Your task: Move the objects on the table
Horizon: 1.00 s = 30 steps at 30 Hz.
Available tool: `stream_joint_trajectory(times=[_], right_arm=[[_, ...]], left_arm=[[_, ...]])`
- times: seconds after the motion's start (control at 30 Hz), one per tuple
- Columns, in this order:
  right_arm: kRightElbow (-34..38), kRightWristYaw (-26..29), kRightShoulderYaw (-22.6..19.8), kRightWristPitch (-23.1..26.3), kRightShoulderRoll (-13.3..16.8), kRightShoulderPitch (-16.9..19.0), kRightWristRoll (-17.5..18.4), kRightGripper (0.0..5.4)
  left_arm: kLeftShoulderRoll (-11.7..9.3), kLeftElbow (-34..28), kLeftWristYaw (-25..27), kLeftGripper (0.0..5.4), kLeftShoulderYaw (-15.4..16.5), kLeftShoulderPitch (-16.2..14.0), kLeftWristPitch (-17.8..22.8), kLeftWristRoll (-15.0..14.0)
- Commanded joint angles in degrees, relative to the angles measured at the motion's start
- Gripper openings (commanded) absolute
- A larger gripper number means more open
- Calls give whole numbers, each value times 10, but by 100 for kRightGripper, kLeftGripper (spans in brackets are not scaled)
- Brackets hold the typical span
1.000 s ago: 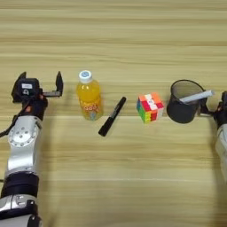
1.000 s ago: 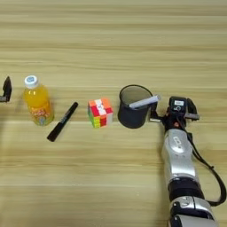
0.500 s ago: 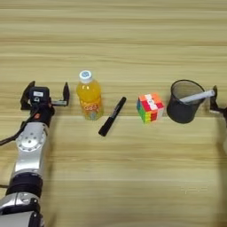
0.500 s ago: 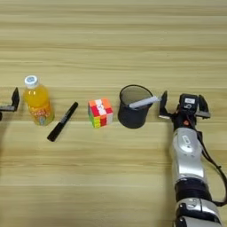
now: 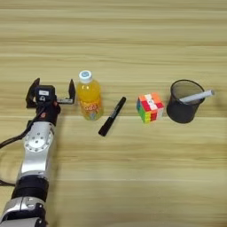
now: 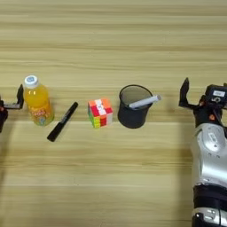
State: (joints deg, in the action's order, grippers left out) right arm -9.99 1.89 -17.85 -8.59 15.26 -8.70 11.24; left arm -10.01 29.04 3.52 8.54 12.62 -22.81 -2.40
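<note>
An orange-juice bottle (image 5: 90,98) with a white cap stands upright left of centre on the table (image 5: 115,40). To its right a black marker (image 5: 112,116) lies slanted, followed by a multicoloured puzzle cube (image 5: 150,107). Further right is a black mesh pen cup (image 5: 184,102) with a white marker (image 5: 196,96) leaning in it. My left gripper (image 5: 52,91) is open just left of the bottle, its right finger close beside the bottle, and holds nothing. My right gripper (image 6: 205,91) is open to the right of the cup and well apart from it, holding nothing.
Both silver forearms reach up from the near edge, the left arm (image 5: 36,150) at the left side and the right arm (image 6: 210,155) at the right side. Bare wood lies beyond the row of objects and in front of it.
My left gripper has slid right, close to the bottle. My right gripper has moved right, away from the pen cup. The objects have stayed put.
</note>
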Motion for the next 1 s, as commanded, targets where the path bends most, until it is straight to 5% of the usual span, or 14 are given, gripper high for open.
stream_joint_trajectory(times=[0.03,0.5,1.0], right_arm=[[89,33,15,48,-31,35,61,540],[293,40,51,124,-70,93,108,540],[223,74,113,114,-92,107,73,540]], left_arm=[[-1,-11,-6,538,-4,-4,11,9],[-7,1,-8,538,-4,3,8,9],[-9,6,-7,538,-3,5,4,8]])
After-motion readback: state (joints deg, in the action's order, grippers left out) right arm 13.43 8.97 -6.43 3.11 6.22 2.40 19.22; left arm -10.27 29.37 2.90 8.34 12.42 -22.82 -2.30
